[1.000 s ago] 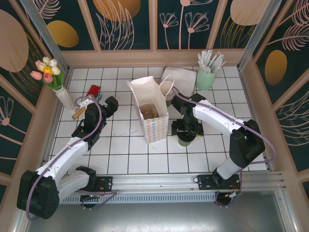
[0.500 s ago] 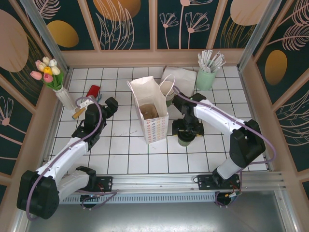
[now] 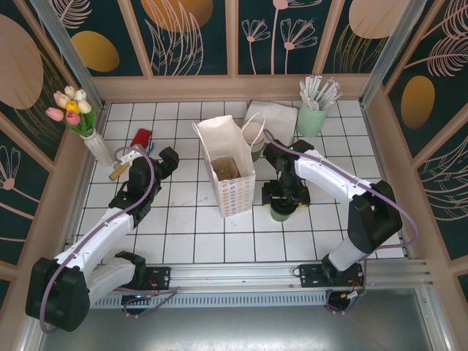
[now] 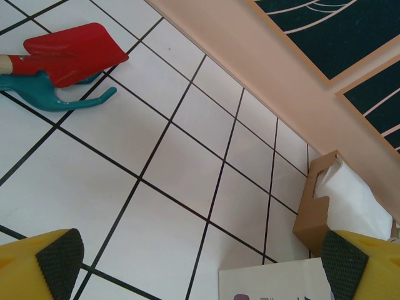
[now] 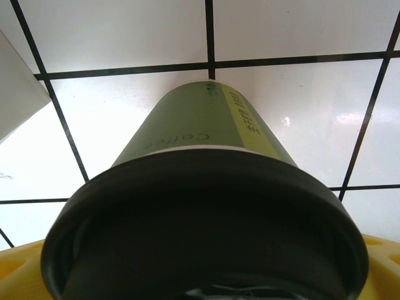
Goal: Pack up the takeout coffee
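We see the right gripper (image 3: pixel 284 196) spread wide and lowered over the takeout coffee (image 5: pixel 206 125), with 1 yellow finger (image 5: pixel 382 265) showing at each side of the cup's dark lid in the right wrist view. The cup sits between the 2 fingers, its lid close under the wrist camera and its green wall running down to the white tiles, where its base rests on the bench (image 3: pixel 212 241). We cannot tell whether the fingers touch the lid rim or stand just clear of it. The cup is upright.

From above, the takeout coffee stands just beside the right wall of the white paper bag (image 3: pixel 232 191), which is upright with its mouth open. Most of the cup is covered by the gripper, and its green lower part shows below the fingers.

The left gripper (image 4: pixel 200 262) is also spread wide and holds nothing. Its 2 black pads (image 4: pixel 59 256) hang over bare tiles, well apart from the cup, with a red trowel (image 4: pixel 75 53) lying farther off on the bench.
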